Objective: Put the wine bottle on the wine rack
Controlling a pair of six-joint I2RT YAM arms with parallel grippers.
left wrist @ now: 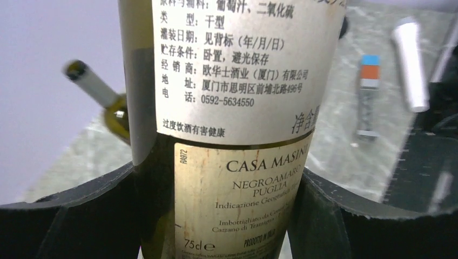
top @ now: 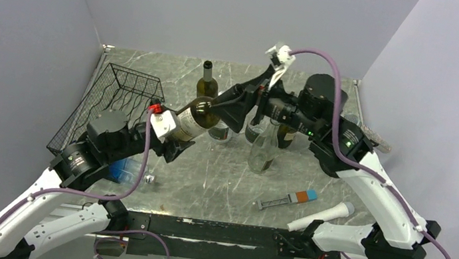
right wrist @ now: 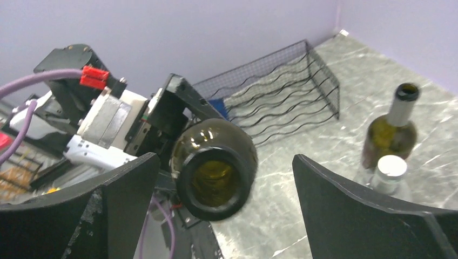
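The left gripper (left wrist: 216,210) is clamped on the bottle (left wrist: 237,81), its dark pads pressed to either side of the labelled body, and it alone carries the load. The bottle hangs sideways in mid-air at the centre of the top view. Its neck points at the right gripper (right wrist: 226,162), whose jaws stand wide, the mouth between them and touching neither. The likeliest trouble is slip or twist: round glass under slick paper labels, gripped across one narrow band, could rotate in the pads. I cannot quite tell how near the balance point the grip sits. A swing toward the rack (top: 117,98), at the left of the top view, could clip the standing bottles (top: 206,83) just behind, or catch the rack's raised wire edge. The bottle is dark green glass with a round mouth and cream and white matte labels. The fingers are flat, black and broad. The table (top: 220,182) is grey marbled stone-look, hard enough to break a dropped bottle. The rack is thin black wire, a wavy lattice in a rectangular frame.
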